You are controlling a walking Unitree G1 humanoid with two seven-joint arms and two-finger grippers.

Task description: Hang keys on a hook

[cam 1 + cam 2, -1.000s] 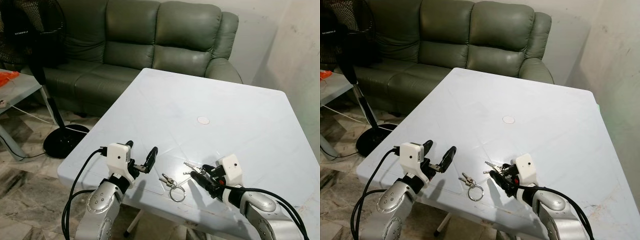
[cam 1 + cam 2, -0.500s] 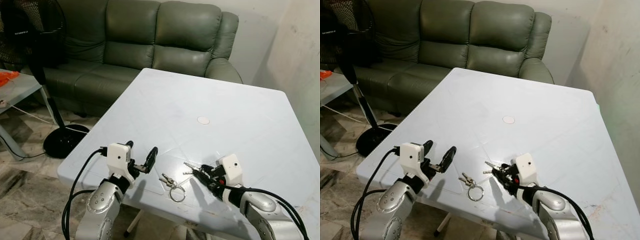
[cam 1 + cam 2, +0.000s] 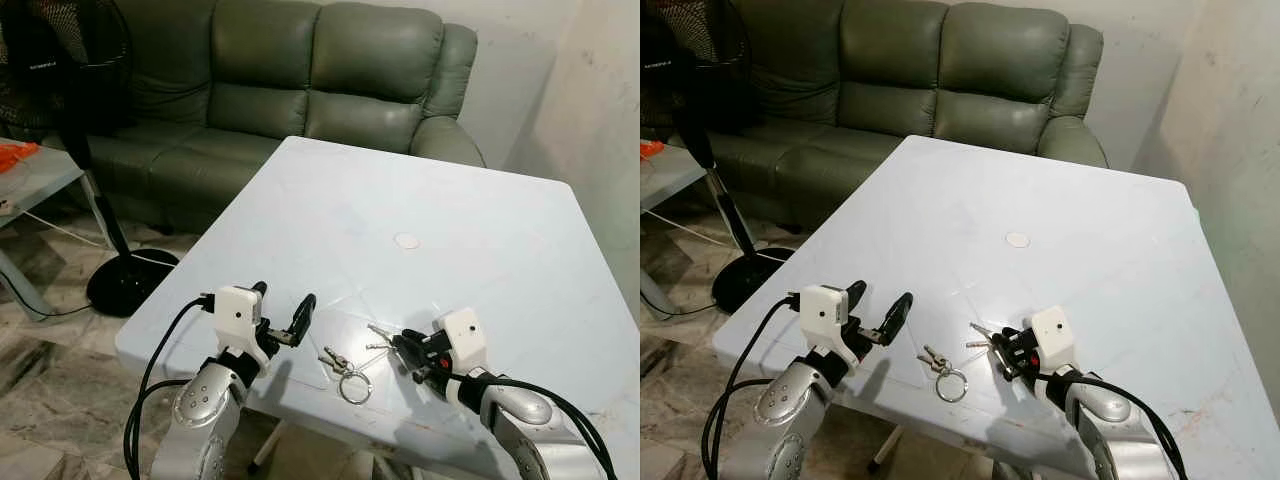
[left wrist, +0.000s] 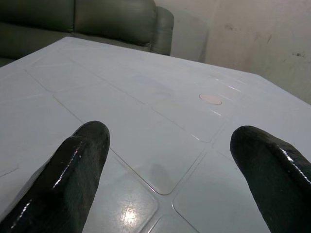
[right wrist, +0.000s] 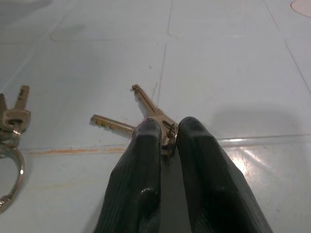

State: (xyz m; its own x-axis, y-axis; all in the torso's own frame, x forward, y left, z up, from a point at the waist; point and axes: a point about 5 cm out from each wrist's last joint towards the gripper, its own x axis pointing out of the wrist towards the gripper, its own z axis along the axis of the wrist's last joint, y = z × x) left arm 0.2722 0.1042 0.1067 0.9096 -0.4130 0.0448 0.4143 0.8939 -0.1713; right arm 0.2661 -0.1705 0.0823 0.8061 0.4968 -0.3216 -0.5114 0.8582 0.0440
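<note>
Already your right gripper (image 5: 166,133) pinches the pair of keys (image 5: 141,114) by their heads, blades fanning forward from its fingertips. Your left gripper (image 3: 280,310) hangs wide open and empty, and no hook is visible.

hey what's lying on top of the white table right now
On the white table: a key bunch on a ring near the front edge, and a second pair of keys pinched by the right end effector. The key heads are covered by its fingers. The left end effector hovers open.
</note>
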